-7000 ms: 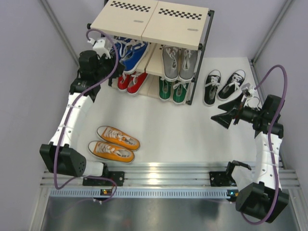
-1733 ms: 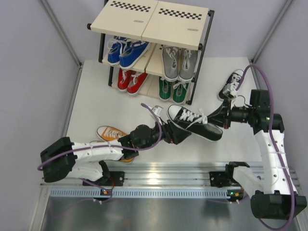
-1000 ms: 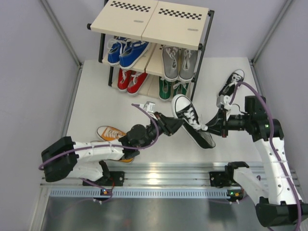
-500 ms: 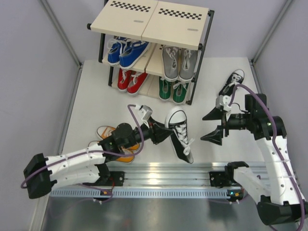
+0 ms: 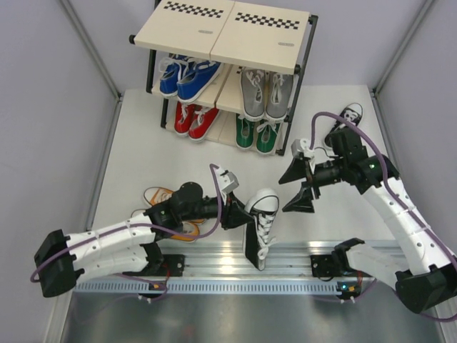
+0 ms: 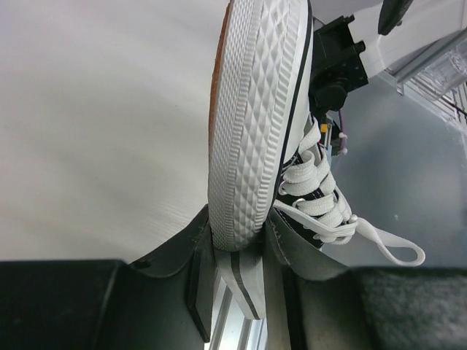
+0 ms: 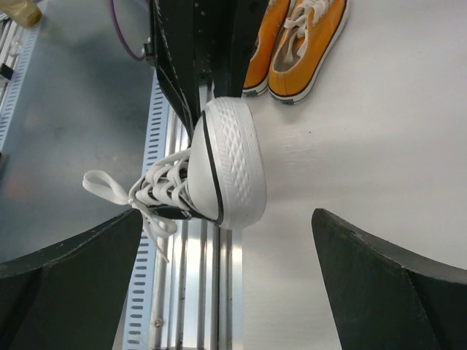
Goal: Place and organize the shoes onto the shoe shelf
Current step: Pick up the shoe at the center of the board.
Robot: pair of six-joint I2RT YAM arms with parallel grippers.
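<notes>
Custody of the black shoe (image 5: 258,229) has passed to the left gripper (image 5: 240,214), jaws clamped on it, while the right gripper (image 5: 298,188) is moving in, jaws apart, so a handover to the right gripper likely comes next.

The black canvas shoe (image 6: 255,124) has a diamond-embossed white rubber toe; table (image 5: 143,157) matt white; rail (image 7: 211,292) ribbed bright metal; shoe shelf (image 5: 214,32) panels matt wood.

The three-tier metal-and-wood shoe shelf (image 5: 228,28) stands at the white surface's (image 5: 157,157) far edge. On its middle tier the blue canvas pair (image 5: 187,77) sits left and the grey canvas pair (image 5: 265,93) right. Below them are the red canvas pair (image 5: 193,120) left and the green canvas pair (image 5: 257,133) right. The orange canvas pair (image 5: 158,196) lies toward the near-left corner. One black canvas sneaker (image 5: 258,225) is at the near edge's middle, and the other black sneaker (image 5: 350,114) lies right of the shelf.
</notes>
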